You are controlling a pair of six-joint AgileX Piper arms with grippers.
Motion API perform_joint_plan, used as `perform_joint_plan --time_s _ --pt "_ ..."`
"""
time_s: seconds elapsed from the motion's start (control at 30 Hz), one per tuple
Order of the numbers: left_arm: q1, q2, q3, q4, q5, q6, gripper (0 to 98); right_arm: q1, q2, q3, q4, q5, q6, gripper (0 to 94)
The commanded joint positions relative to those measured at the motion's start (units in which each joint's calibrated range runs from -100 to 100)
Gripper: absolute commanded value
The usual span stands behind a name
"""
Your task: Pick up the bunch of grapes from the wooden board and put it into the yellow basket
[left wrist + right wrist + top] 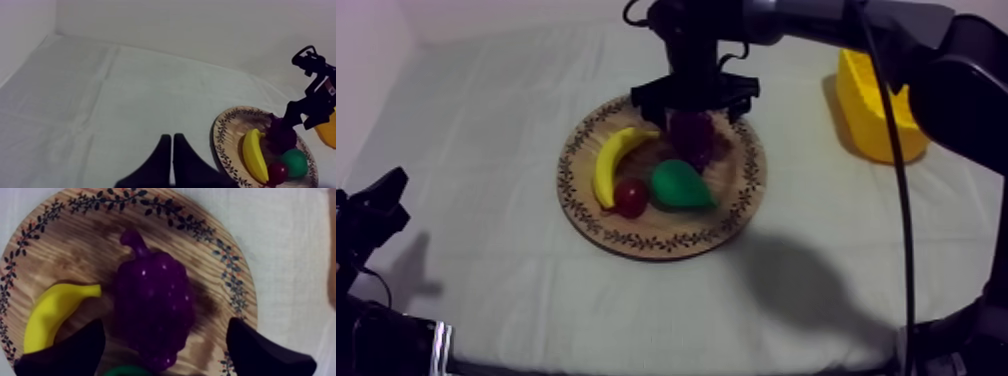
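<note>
The purple bunch of grapes (691,135) (152,308) lies on the far part of the round wooden board (666,245) (75,253), its stem toward the rim. My right gripper (693,105) (165,330) hangs open right above it, one finger (70,350) on the banana's side and the other on the opposite side, neither touching the grapes. The yellow basket (876,110) stands at the far right. Low at the left, my left gripper (376,205) (172,145) is shut on nothing.
On the board also lie a banana (614,160) (55,313), a small red fruit (630,196) and a green pear (681,186), all close to the grapes. The left wrist view has the board (222,145) and the right gripper (305,110) over it.
</note>
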State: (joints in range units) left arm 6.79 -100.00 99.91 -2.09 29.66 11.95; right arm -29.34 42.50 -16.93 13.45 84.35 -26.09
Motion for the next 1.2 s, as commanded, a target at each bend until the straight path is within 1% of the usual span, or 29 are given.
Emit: perform_joint_plan --time_s 0.0,0.23,0.4,0.5,0.67,0.77,0.93,1.17 --pt "-0.02 0.00 -0.02 0.01 0.01 -0.01 0.1 0.09 0.62 0.22 -0.20 -1.67 0.22 72.0" --pt "-0.02 0.00 -0.02 0.01 0.01 -0.01 0.1 0.28 3.01 0.80 -0.17 -6.57 0.70 72.0" --pt "-0.02 0.00 -0.02 0.01 0.01 -0.01 0.1 0.70 4.28 0.72 -0.24 -9.05 1.01 70.0" --pt "-0.02 0.00 -0.02 0.01 0.01 -0.01 0.1 0.91 4.73 0.60 -0.14 -9.93 1.05 64.1" --pt "-0.02 0.00 -0.02 0.01 0.01 -0.01 0.1 1.03 4.72 0.82 0.34 -10.70 0.90 47.3" --pt "-0.02 0.00 -0.02 0.01 0.01 -0.01 0.1 0.98 4.06 1.19 0.62 -10.82 0.87 40.5" --pt "-0.02 0.00 -0.02 0.01 0.01 -0.01 0.1 0.76 1.82 2.26 0.89 -10.29 1.07 35.5" --pt "-0.02 0.00 -0.02 0.01 0.01 -0.01 0.1 0.32 -4.23 5.56 2.49 -8.44 1.14 34.3"
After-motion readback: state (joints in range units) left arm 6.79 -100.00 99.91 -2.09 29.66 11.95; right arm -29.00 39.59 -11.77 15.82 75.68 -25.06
